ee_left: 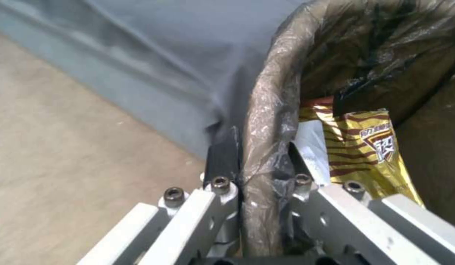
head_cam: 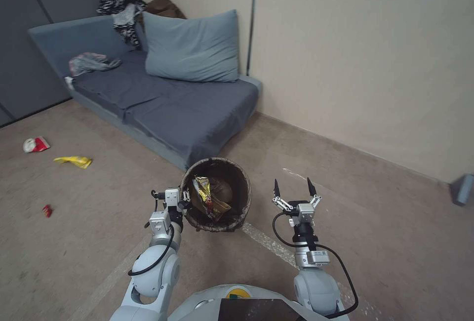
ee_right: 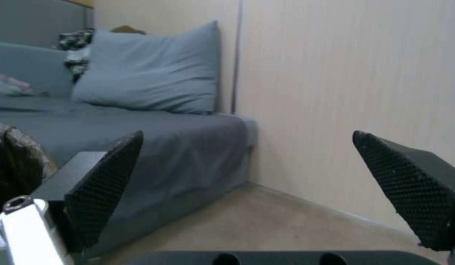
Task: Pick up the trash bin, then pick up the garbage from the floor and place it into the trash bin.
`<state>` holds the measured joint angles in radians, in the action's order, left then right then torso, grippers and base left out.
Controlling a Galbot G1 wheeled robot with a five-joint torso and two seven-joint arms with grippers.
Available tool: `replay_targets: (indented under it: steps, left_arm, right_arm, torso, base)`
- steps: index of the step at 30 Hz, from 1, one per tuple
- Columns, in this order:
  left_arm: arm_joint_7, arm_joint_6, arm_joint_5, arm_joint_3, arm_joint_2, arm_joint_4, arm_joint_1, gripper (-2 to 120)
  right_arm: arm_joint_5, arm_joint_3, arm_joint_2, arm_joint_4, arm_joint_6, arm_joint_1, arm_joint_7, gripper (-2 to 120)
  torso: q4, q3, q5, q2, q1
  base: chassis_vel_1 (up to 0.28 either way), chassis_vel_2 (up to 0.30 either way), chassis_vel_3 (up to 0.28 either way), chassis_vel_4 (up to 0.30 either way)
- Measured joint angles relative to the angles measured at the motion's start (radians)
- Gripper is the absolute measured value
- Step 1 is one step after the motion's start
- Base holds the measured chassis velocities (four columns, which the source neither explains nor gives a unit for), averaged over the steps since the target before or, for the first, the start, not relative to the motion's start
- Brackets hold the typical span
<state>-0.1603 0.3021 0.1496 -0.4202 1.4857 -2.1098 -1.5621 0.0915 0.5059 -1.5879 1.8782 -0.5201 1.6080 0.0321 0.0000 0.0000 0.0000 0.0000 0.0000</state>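
The trash bin (head_cam: 236,182), lined with a dark brown bag, hangs in the air in front of me, tilted so its mouth faces up toward the head camera. My left gripper (head_cam: 185,201) is shut on its rim (ee_left: 266,121), one finger outside and one inside. A gold and red snack wrapper (head_cam: 207,197) (ee_left: 369,147) lies inside the bin. My right gripper (head_cam: 294,188) stands open and empty to the right of the bin, its fingertips (ee_right: 109,173) wide apart. On the floor at the left lie garbage pieces: a red-and-white wrapper (head_cam: 35,144), a yellow wrapper (head_cam: 74,161) and a small red scrap (head_cam: 47,210).
A grey-blue sofa (head_cam: 168,108) with a large cushion (head_cam: 192,47) stands just beyond the bin, clothing (head_cam: 121,10) heaped on its back and seat. A beige wall (head_cam: 365,59) runs along the right. Open carpet lies to the left and right of me.
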Motion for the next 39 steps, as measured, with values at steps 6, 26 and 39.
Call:
replay_targets:
  steps: [6, 26, 39]
  left_arm:
    - [0.0, 0.001, 0.0, -0.001, 0.001, 0.0, -0.001, 5]
    - [-0.001, 0.002, 0.0, -0.004, 0.004, 0.0, 0.0, 5]
    - [0.001, 0.0, -0.005, -0.003, 0.005, 0.004, -0.003, 5]
  right_arm:
    - [0.001, 0.001, 0.003, -0.004, -0.006, 0.0, -0.009, 100]
    - [-0.005, 0.0, -0.005, -0.02, -0.007, -0.021, -0.023, 100]
    - [-0.009, 0.002, -0.004, -0.023, -0.009, -0.022, -0.03, 100]
  torso:
    - [0.0002, 0.0, 0.0, 0.0, 0.0]
    - [-0.0002, 0.0, 0.0001, 0.0, 0.0]
    - [-0.0001, 0.0, 0.0, 0.0, 0.0]
  base:
    - [0.136, 0.121, 0.123, 0.122]
    - [0.132, 0.129, 0.128, 0.123]
    - [0.121, 0.125, 0.128, 0.128]
